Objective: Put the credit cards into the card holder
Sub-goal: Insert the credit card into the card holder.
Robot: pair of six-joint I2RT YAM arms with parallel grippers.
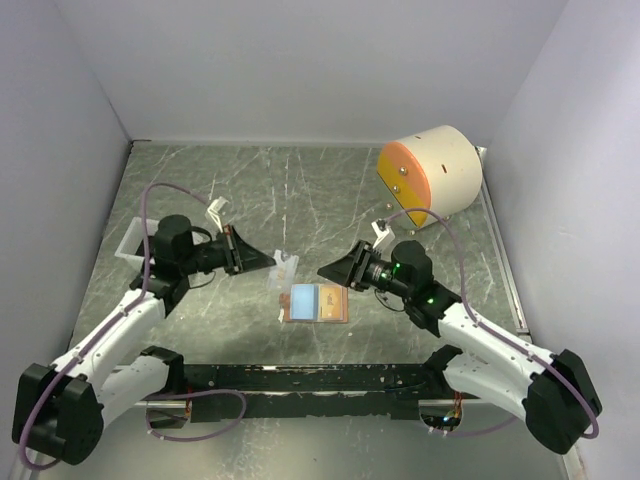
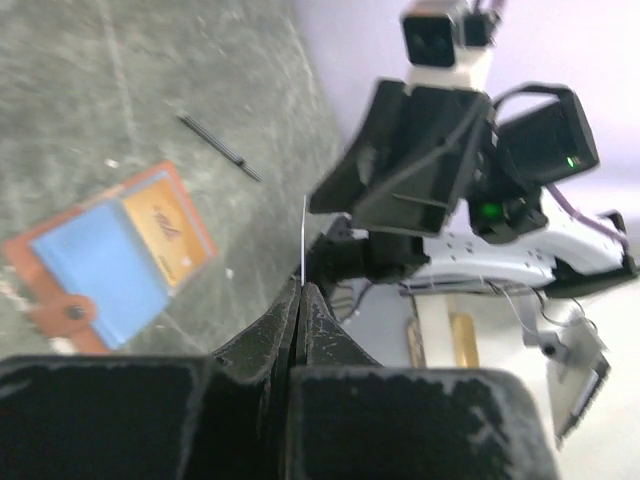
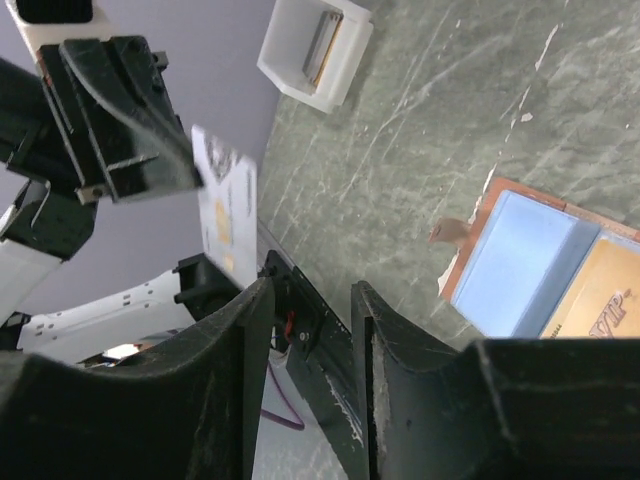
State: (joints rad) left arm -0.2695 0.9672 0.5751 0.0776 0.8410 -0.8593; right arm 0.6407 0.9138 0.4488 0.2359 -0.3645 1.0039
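Card holder: lies open and flat on the table, below and between the two grippers.
Left gripper: fingers pressed together on a white printed card, held on edge in the air just up and left of the card holder.
Right gripper: jaws apart with nothing between them, just up and right of the card holder.
Cards in the card holder: light blue card on its left half, orange card on its right half.
White tray: well to the left of the card holder.
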